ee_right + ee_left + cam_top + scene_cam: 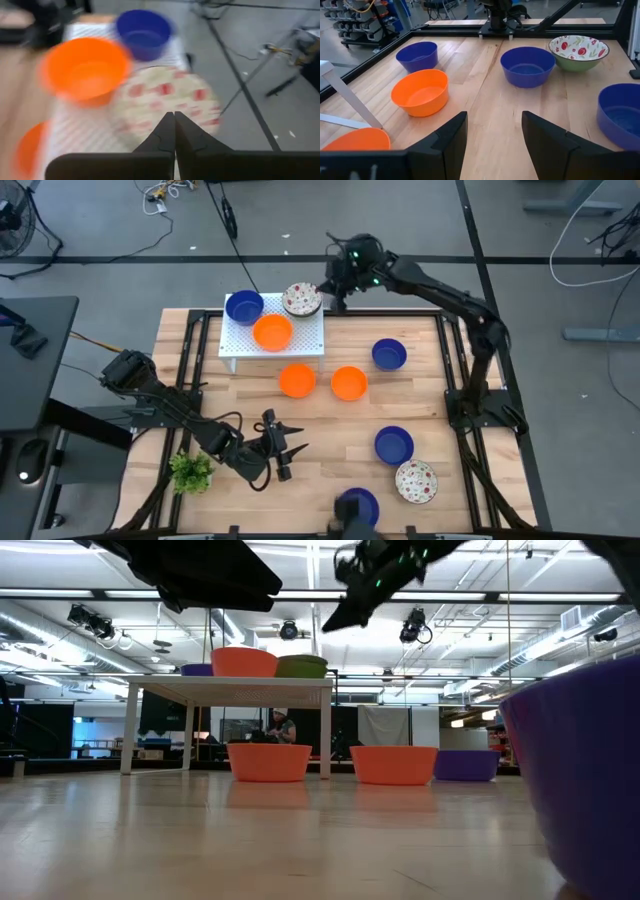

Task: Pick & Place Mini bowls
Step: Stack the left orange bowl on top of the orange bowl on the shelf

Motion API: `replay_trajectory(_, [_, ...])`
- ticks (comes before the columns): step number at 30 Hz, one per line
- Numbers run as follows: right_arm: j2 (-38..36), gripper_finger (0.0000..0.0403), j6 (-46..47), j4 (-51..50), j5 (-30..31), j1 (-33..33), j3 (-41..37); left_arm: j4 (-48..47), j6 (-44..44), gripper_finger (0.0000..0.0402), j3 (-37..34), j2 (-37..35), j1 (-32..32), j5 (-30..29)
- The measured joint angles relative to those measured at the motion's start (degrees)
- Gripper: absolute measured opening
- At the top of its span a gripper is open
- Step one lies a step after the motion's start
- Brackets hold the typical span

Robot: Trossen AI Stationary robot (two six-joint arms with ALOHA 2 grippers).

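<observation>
At the table's near left corner stands a small green plant point(190, 471), with the left gripper point(283, 448) just beside it, well above bare wood, fingers spread and empty. The white perforated rack point(235, 345) sits against the far edge, carrying a solid blue bowl point(244, 307), a solid orange bowl point(272, 332) and a white speckled bowl point(301, 300) at its far right corner. The right gripper point(338, 298) hangs just off that corner, fingers pressed together on nothing (seen from its wrist). Two orange bowls point(296, 379) point(348, 383) lie mid-table, open wood before them. Rightward lie three blue bowls point(389, 354) point(394, 445) point(357, 505) and another speckled bowl point(416, 481) near the front edge.
</observation>
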Motion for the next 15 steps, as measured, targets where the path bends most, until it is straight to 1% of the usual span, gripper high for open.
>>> replay_trajectory(3, [-6.68, 0.0001, -2.40, -3.85, 4.08, 5.19, -5.02, -0.02, 0.03, 0.0193, 0.00, 0.00, -0.33, -0.02])
replay_trajectory(6, [-15.04, 0.0001, -2.31, -3.49, 9.24, 12.20, -14.67, -0.04, 0.04, 0.0193, 0.00, 0.00, -0.65, -0.02])
replay_trajectory(8, [-20.98, 0.0001, -0.65, -2.84, 11.97, 17.25, -21.49, -0.04, 0.02, 0.0193, 0.00, 0.00, -0.83, 0.00])
replay_trajectory(11, [-30.17, 0.0001, 5.21, -2.27, 18.13, 26.23, -32.23, -0.02, 0.03, 0.0193, 0.00, 0.00, -0.97, -0.02])
replay_trajectory(15, [-39.28, 0.0000, 15.73, -2.21, 25.49, 40.51, -44.33, -0.02, 0.09, 0.0193, 0.00, 0.00, -0.87, -0.09])
